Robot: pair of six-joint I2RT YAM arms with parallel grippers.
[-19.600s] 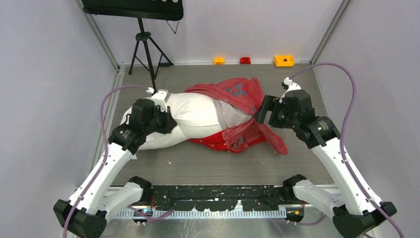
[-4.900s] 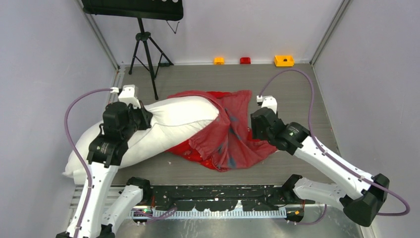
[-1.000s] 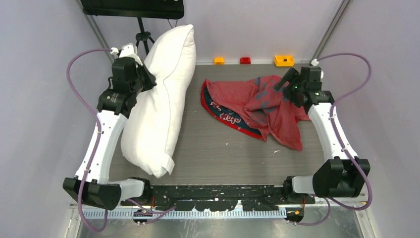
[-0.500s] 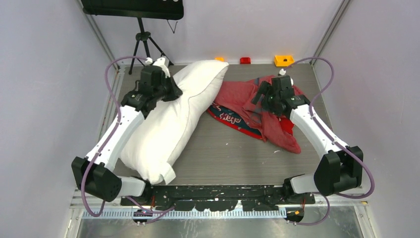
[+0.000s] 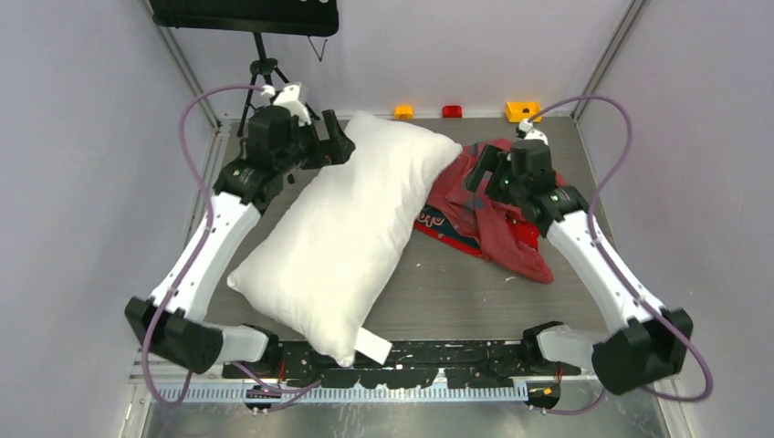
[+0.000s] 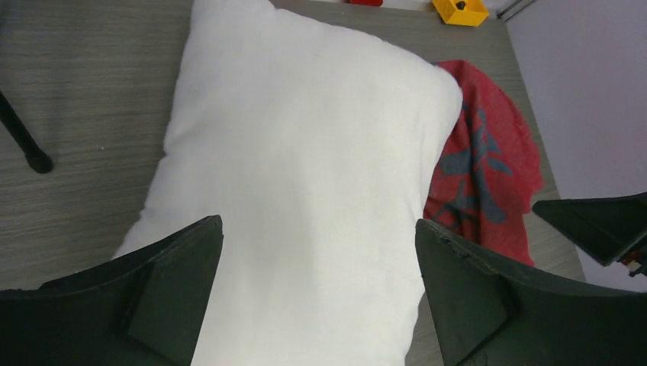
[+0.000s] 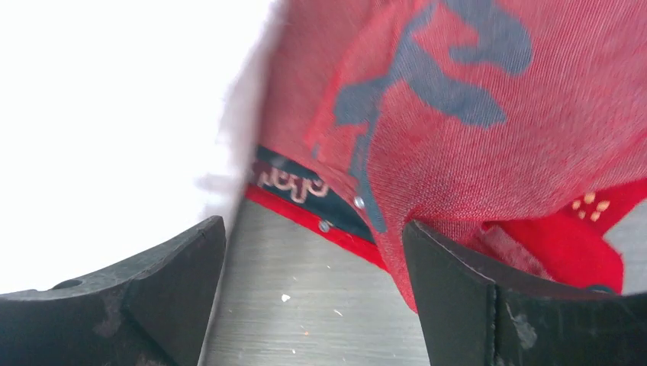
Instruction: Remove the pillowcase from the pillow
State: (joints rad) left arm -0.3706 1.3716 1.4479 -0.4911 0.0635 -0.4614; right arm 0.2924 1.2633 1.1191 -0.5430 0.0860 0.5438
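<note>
Pillow (image 5: pixel 351 233) lies wholly outside the pillowcase (image 5: pixel 488 205), flat on the worktop (image 5: pixel 438 301). It runs slantwise from the near edge, where its tag (image 5: pixel 374 347) sticks out, up toward the middle of the far edge. Half a second ago it sat nearer the left edge with the left gripper (image 5: pixel 333 146) on its long side. Now that gripper hangs above the pillow's far left corner with its jaws spread, holding nothing.

The pillowcase is a crumpled heap toward the far right corner, dull reverse mostly up. It sits much where it was, and the pillow's far right edge now overlaps its left side. The right gripper (image 5: pixel 475 173) hovers over that overlap.

The left wrist view shows the wide gap between its fingers (image 6: pixel 175 290), with white cushion filling it. It also shows a tripod (image 6: pixel 23 137) leg and a yellow block (image 6: pixel 461 9) at the far edge. The right wrist view shows that its jaws are spread, with the cloth (image 7: pixel 458 137) below and nothing pinched.
</note>
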